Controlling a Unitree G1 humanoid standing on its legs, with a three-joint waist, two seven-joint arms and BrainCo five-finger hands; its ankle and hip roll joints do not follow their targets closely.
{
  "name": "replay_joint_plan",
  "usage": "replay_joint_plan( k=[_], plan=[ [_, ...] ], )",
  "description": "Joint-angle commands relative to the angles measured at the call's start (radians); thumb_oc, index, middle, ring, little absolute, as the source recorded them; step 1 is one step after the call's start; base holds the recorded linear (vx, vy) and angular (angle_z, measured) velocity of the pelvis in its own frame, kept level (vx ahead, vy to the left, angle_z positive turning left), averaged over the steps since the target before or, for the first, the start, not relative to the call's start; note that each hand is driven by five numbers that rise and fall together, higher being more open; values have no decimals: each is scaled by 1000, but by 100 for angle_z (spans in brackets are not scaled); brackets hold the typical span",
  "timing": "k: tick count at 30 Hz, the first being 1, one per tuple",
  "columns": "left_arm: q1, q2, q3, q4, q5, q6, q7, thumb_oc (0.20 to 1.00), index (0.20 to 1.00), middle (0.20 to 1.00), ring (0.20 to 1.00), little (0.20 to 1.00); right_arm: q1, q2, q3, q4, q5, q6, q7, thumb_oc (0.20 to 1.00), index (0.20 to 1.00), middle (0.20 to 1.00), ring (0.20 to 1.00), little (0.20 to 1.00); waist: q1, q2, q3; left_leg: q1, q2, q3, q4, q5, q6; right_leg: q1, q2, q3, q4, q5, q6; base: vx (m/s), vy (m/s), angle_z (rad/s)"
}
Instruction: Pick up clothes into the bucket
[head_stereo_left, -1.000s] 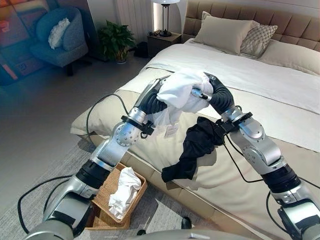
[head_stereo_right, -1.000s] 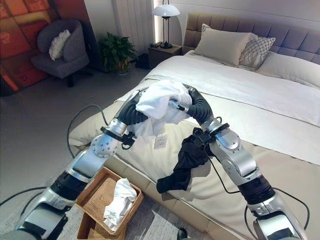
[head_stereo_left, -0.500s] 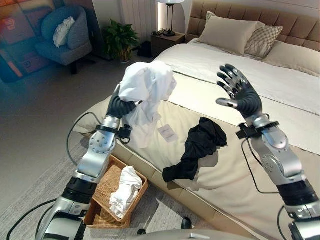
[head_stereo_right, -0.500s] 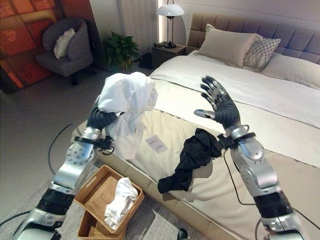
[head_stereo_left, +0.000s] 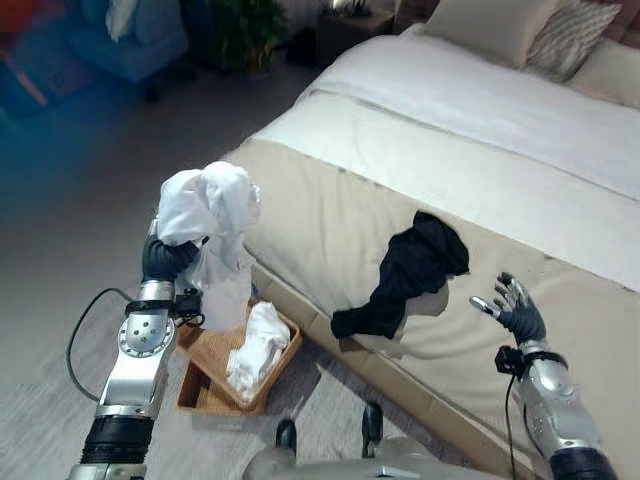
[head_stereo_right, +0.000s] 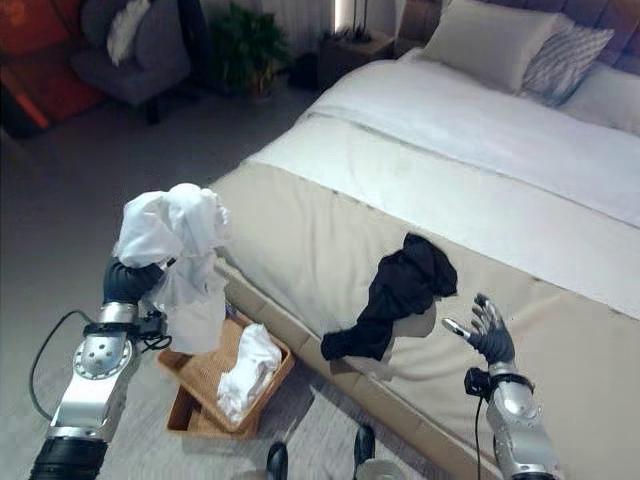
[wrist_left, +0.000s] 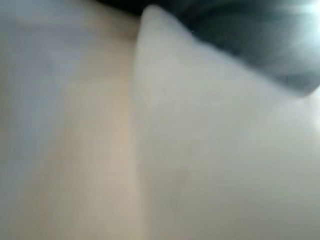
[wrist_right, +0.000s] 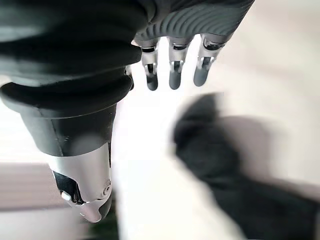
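The left hand (head_stereo_left: 165, 257) is raised with fingers hidden, while the right hand (head_stereo_left: 518, 310) hovers low, fingers spread.

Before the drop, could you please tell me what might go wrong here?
The left hand holds the white garment beside the basket rather than squarely over it, so it may land on the floor. The basket already holds white cloth. The black garment overhangs the bed edge and may slide.

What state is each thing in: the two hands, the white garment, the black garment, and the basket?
Left hand: raised, shut on the white garment.
White garment: bunched, held above the basket.
Right hand: open, empty, over the bed.
Black garment: crumpled on the bed, draping over its edge.
Basket: on the floor, white cloth inside.
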Motion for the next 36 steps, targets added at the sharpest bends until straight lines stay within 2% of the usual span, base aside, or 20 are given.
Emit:
replay_joint_plan(
  k=[1, 7, 10, 11, 15, 16, 17, 18, 19, 21, 25, 33, 36],
  plan=[
    [-37, 44, 65, 69, -3, -58, 71, 200, 200, 200, 200, 200, -61, -21, -9, 31, -84, -79, -48, 1000, 1000, 1000, 1000, 1000, -4, -50, 55, -140, -50, -43, 207, -91, 24, -52, -69, 3, 194, -109, 31, -191, 71, 3],
    [-63, 44, 61, 232, -49, -68, 143, 200, 200, 200, 200, 200, -74, -50, 95, 214, -194, -90, -83, 1000, 1000, 1000, 1000, 1000, -12, -69, 155, -293, -39, -36, 339, -116, 29, -214, -76, 38, 310, -118, 24, -133, 64, -5],
    [-94, 48, 48, 273, -75, -76, 168, 200, 200, 200, 200, 200, -81, -54, 120, 234, -204, -95, -89, 1000, 1000, 1000, 1000, 1000, -19, -78, 182, -354, -44, -41, 378, -119, 31, -273, -79, 44, 352, -125, 21, -134, 33, -12],
    [-125, 55, 37, 298, -108, -81, 195, 200, 200, 200, 200, 200, -82, -53, 142, 267, -225, -98, -115, 1000, 1000, 1000, 1000, 1000, -28, -87, 221, -421, -48, -44, 413, -115, 35, -337, -84, 42, 399, -136, 18, -161, 38, 3],
    [-226, 97, 12, 314, -164, -98, 253, 200, 200, 200, 200, 200, -102, -59, 151, 249, -208, -110, -151, 1000, 1000, 1000, 1000, 1000, -46, -98, 284, -577, -65, -65, 497, -111, 39, -484, -105, 28, 505, -157, 16, -165, 25, 15],
    [-228, 97, 12, 315, -164, -98, 253, 200, 200, 200, 200, 200, -103, -59, 151, 250, -207, -110, -151, 1000, 1000, 1000, 1000, 1000, -46, -97, 282, -582, -66, -66, 500, -112, 39, -489, -106, 28, 508, -158, 16, -42, 12, 12],
    [-286, 129, -1, 321, -176, -105, 282, 200, 200, 200, 200, 200, -108, -64, 148, 239, -188, -123, -168, 1000, 1000, 1000, 1000, 1000, -54, -100, 308, -640, -71, -79, 546, -147, 35, -539, -107, 32, 548, -185, 25, -77, 21, 10],
    [-290, 131, -3, 322, -176, -106, 282, 200, 200, 200, 200, 200, -110, -62, 146, 239, -188, -124, -168, 1000, 1000, 1000, 1000, 1000, -55, -100, 310, -658, -75, -74, 544, -115, 38, -552, -113, 24, 541, -158, 18, -18, 14, 10],
    [-313, 150, -10, 331, -183, -108, 289, 200, 200, 200, 200, 200, -112, -65, 149, 236, -181, -128, -175, 1000, 1000, 1000, 1000, 1000, -58, -101, 312, -681, -72, -81, 572, -152, 33, -575, -110, 30, 564, -186, 25, -52, 51, 12],
    [-390, 205, -27, 378, -226, -120, 322, 200, 200, 200, 200, 200, -132, -72, 169, 235, -164, -145, -203, 1000, 1000, 1000, 1000, 1000, -70, -113, 313, -779, -69, -82, 607, -153, 34, -670, -109, 36, 580, -175, 32, -20, 54, 12],
    [-486, 281, -56, 428, -262, -126, 348, 200, 200, 200, 200, 200, -160, -74, 188, 223, -133, -165, -226, 1000, 1000, 1000, 1000, 1000, -79, -134, 313, -874, -63, -84, 617, -146, 30, -761, -110, 33, 569, -151, 44, -21, 23, -2],
    [-599, 400, -93, 496, -310, -130, 358, 200, 200, 200, 200, 200, -187, -67, 230, 213, -114, -185, -246, 1000, 1000, 1000, 1000, 1000, -89, -155, 313, -935, -60, -84, 588, -138, 29, -814, -110, 24, 509, -114, 64, 25, 24, -3],
    [-612, 413, -101, 512, -334, -129, 352, 200, 200, 200, 200, 200, -193, -66, 240, 214, -113, -185, -246, 1000, 1000, 1000, 1000, 1000, -89, -158, 313, -934, -60, -83, 580, -140, 29, -813, -109, 25, 494, -110, 66, 35, 30, 4]
  ],
)
